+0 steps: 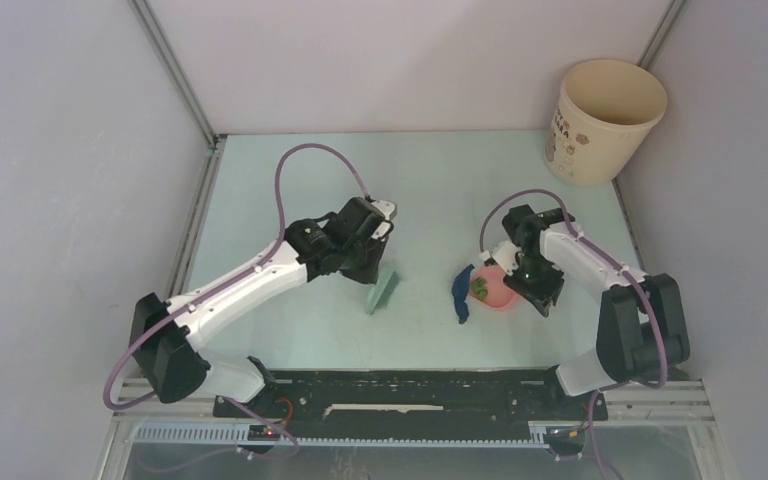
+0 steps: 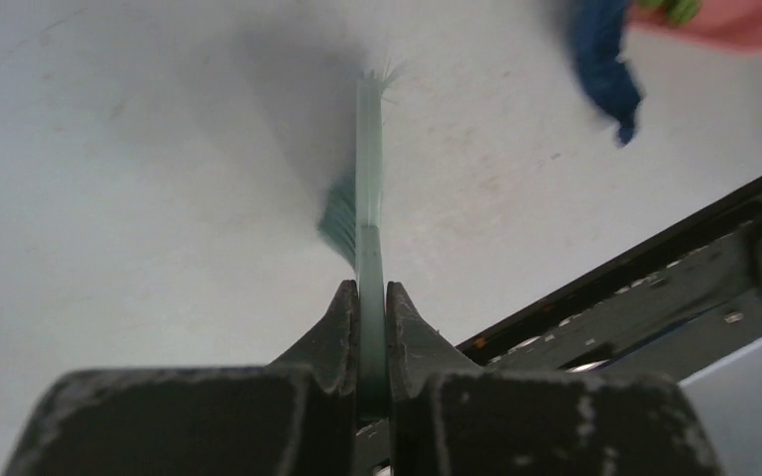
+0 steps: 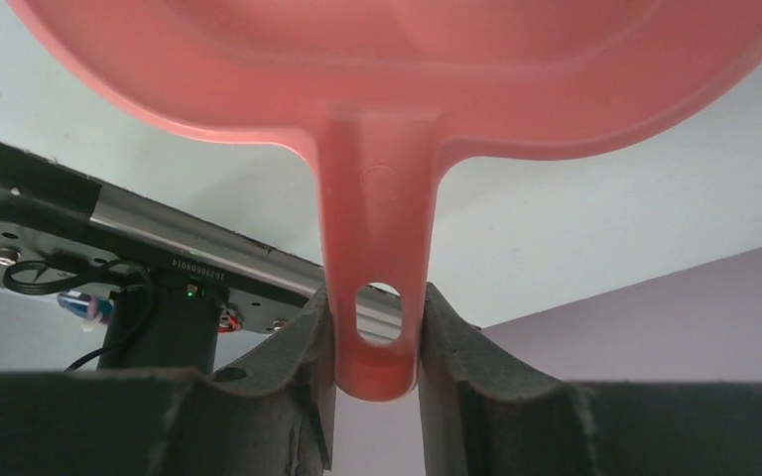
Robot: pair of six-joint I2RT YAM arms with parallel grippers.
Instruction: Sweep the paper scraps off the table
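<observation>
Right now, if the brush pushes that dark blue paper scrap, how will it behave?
The dark blue paper scrap looks crumpled and thin, so probably light and floppy. Being elongated, it would likely slide or fold rather than roll.

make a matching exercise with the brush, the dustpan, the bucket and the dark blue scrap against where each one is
Things
1. green brush
2. pink dustpan
3. cream bucket
4. dark blue scrap

Places
A. standing in the far right corner
B. lying right beside the dustpan
C. clamped by its handle in the right gripper
D. clamped in the left gripper

Pairs: 1-D, 2-C, 3-A, 4-B
</observation>
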